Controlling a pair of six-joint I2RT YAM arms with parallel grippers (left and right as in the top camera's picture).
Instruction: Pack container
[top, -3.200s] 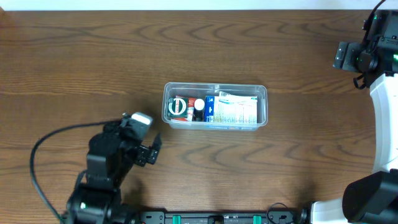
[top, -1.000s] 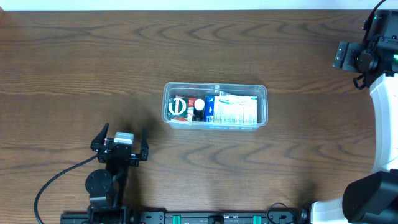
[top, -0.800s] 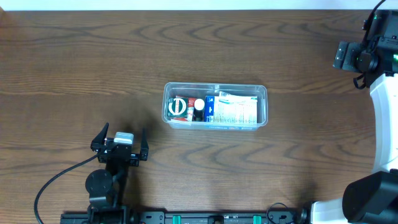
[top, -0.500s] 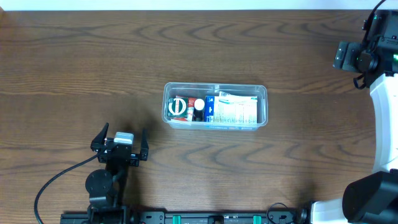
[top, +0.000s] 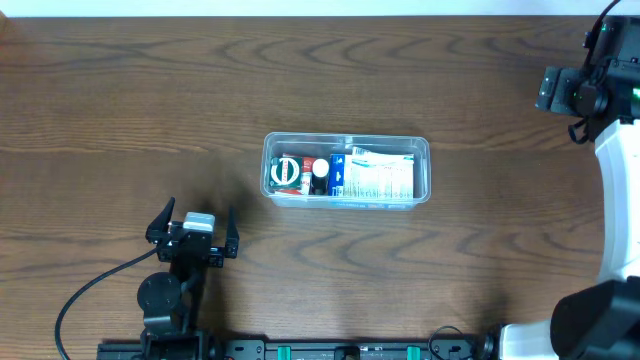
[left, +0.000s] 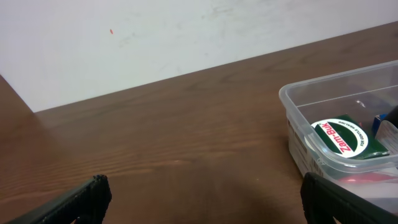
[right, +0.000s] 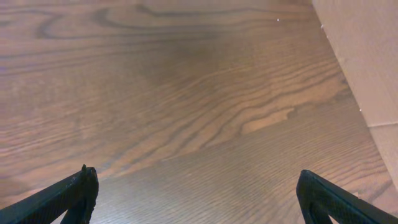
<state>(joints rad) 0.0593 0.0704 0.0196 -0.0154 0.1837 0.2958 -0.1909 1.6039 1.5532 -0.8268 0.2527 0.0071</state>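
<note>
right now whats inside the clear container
The container holds a square green Zam-Buk box at its left end, a small black-and-white item beside it, and blue-and-white packets filling the right. Whatever lies beneath them is covered.

The container (top: 346, 138) is of clear, glossy plastic, and the table (top: 150, 100) is of dark brown wood with a smooth, grained surface.

Even bright light, sharp focus; soft shadows on table (top: 120, 90); no glare.
</note>
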